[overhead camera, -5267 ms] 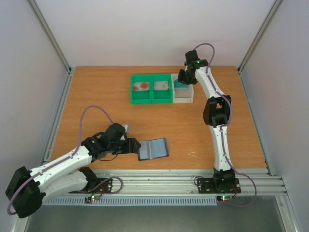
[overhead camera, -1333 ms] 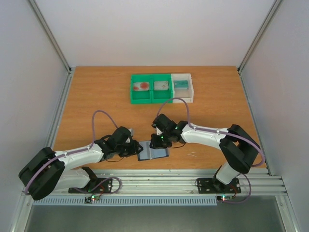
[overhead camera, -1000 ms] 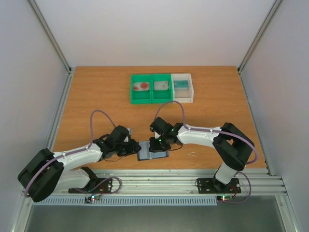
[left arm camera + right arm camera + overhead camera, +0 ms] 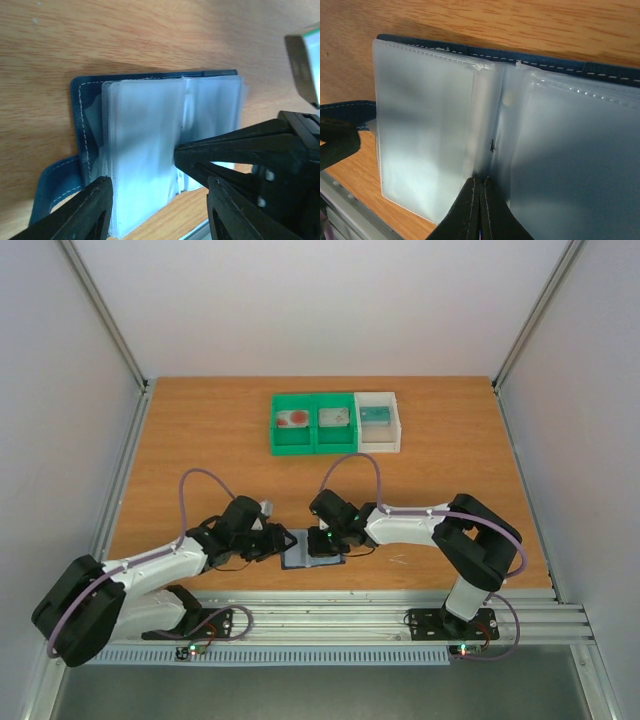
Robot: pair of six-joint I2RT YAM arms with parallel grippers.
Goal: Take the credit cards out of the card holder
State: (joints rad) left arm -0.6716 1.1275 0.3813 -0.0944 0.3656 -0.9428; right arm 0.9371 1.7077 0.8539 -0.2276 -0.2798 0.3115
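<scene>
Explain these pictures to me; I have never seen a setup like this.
Two robot arms are mounted on a metal frame along the near edge of a wooden table. One picture looks down from above; the other two come from a camera on each arm's wrist. Near the arms lies an open blue card holder with clear sleeves. The left gripper is open, a finger on either side of the sleeves' edge. The right gripper is shut, its tip at the fold between the sleeves. At the far side, green bins and a white bin hold cards, among them a red-blotched card and a teal card.

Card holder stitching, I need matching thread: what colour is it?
White stitching on the dark blue card holder; clearest in the right wrist view.
</scene>
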